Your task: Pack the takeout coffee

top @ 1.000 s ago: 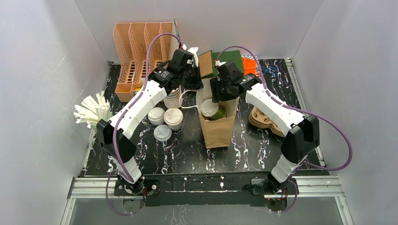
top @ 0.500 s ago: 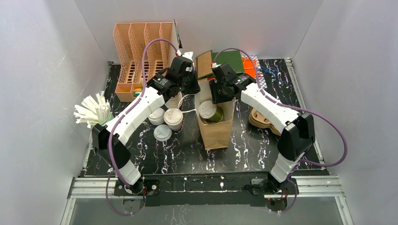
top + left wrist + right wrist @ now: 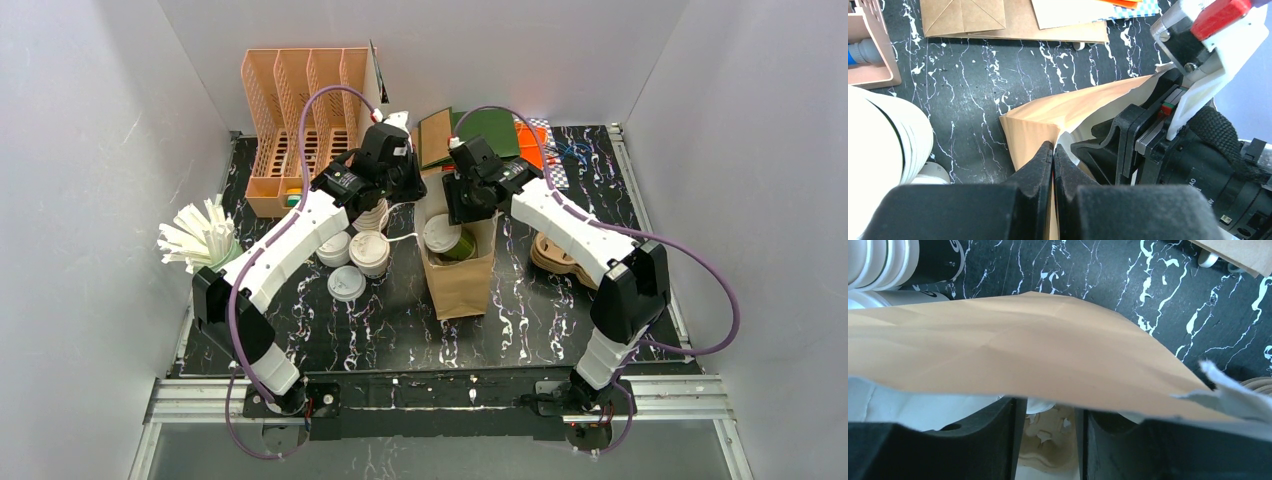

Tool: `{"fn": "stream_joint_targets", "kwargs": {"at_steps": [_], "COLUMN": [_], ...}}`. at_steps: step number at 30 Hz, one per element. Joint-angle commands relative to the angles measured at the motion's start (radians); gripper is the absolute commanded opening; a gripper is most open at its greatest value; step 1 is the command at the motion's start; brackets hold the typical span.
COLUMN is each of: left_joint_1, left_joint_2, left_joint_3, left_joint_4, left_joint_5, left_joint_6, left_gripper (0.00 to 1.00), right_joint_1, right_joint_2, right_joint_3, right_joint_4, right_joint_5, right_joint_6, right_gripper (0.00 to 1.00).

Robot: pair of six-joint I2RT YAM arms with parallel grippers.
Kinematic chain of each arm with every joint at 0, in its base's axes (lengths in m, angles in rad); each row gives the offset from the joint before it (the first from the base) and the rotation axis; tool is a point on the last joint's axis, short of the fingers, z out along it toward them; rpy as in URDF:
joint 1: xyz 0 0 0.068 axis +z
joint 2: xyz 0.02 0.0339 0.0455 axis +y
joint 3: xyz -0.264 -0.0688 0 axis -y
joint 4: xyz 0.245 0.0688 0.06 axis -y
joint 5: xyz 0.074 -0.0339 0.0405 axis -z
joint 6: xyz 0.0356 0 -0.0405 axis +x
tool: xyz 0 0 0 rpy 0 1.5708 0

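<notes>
A brown paper bag (image 3: 462, 275) stands open at mid-table. Inside it sits a green-walled takeout coffee (image 3: 447, 236) with a white lid. My left gripper (image 3: 1053, 147) is shut on the bag's left rim (image 3: 1048, 115) and holds the mouth apart; from above it (image 3: 408, 190) is at the bag's far left corner. My right gripper (image 3: 463, 205) reaches into the bag's far end. Its fingers (image 3: 1003, 440) stand apart, the tips hidden behind the bag wall (image 3: 1023, 350). Pale moulded pulp (image 3: 1048, 440) shows in the gap; contact is unclear. Two more lidded coffees (image 3: 368, 250) (image 3: 333, 247) stand left of the bag.
A tall stack of lidless cups (image 3: 370, 212) stands by the left wrist, and a loose lid (image 3: 346, 284) lies nearer. At back left is an orange file rack (image 3: 300, 110). White straws (image 3: 195, 235) fan out at far left. A pulp carrier (image 3: 560, 255) lies right of the bag, flat bags and papers (image 3: 480, 128) behind it.
Both wrists shifted slightly toward the front, the left one drawing the bag's rim with it. The green coffee stays in the bag.
</notes>
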Motion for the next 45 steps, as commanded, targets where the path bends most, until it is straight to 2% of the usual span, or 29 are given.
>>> {"fn": "stream_joint_targets", "kwargs": {"at_steps": [1,9,13,20,27,34,38,45], "left_joint_1": [-0.003,-0.004,-0.003,-0.004,-0.003,-0.005,-0.012,-0.022], "left_joint_2": [-0.05,-0.052,-0.054,-0.068,-0.09,-0.123,-0.122,-0.118], "left_joint_3": [-0.024,-0.029,-0.031,-0.049,-0.087,-0.117,-0.114,-0.114], "left_joint_4": [-0.005,-0.002,-0.004,-0.006,-0.001,0.002,0.007,0.005], "left_joint_5": [-0.015,-0.022,-0.021,-0.016,-0.008,0.002,0.014,0.0], "left_joint_6": [-0.002,-0.002,0.002,0.025,0.064,0.077,0.078,0.078], "left_gripper": [0.0,0.0,0.0,0.0,0.0,0.0,0.0,0.0], "right_joint_1": [0.007,0.007,0.007,0.007,-0.015,-0.107,-0.148,-0.152], "right_joint_2": [0.029,0.047,0.041,-0.011,-0.054,-0.16,-0.133,-0.071], "right_joint_3": [0.011,0.007,0.037,0.02,0.007,-0.197,-0.233,-0.226], "right_joint_4": [-0.029,-0.026,-0.059,-0.05,-0.014,0.187,0.24,0.192], "right_joint_5": [0.034,0.047,0.105,0.053,-0.022,-0.221,-0.295,-0.274], "right_joint_6": [0.011,0.014,0.012,0.04,0.103,0.199,0.224,0.214], "right_gripper": [0.46,0.42,0.25,0.11,0.08,0.07,0.06,0.06]}}
